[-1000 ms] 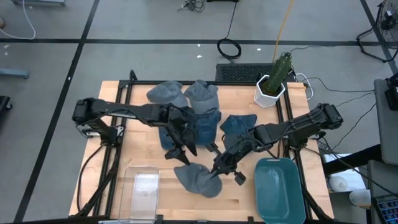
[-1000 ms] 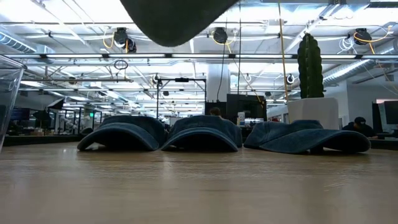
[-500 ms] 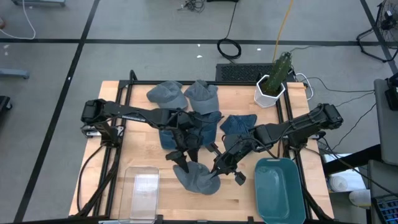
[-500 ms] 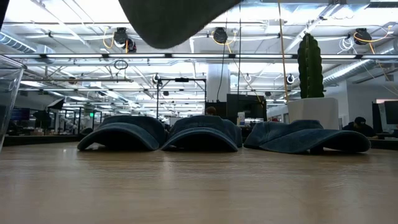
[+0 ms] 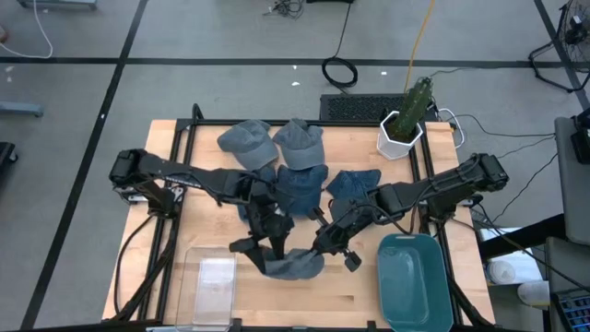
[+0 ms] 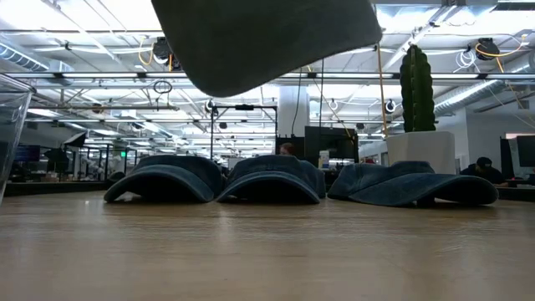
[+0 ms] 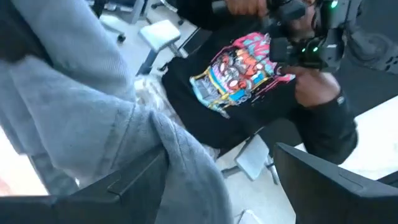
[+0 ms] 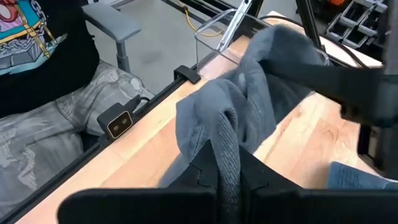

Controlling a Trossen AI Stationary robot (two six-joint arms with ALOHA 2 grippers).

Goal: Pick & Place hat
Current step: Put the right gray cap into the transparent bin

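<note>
Grey hat hangs lifted: right gripper pinches edge, left gripper fingers spread inside (likely opening it).

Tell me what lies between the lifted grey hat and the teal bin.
Nothing visible blocks that path. The grey hat hangs off the table, pinched in the shut right hand, with the left hand at its other side. The teal bin sits open just beyond, with only bare wood between. The other hats lie farther back.
</note>
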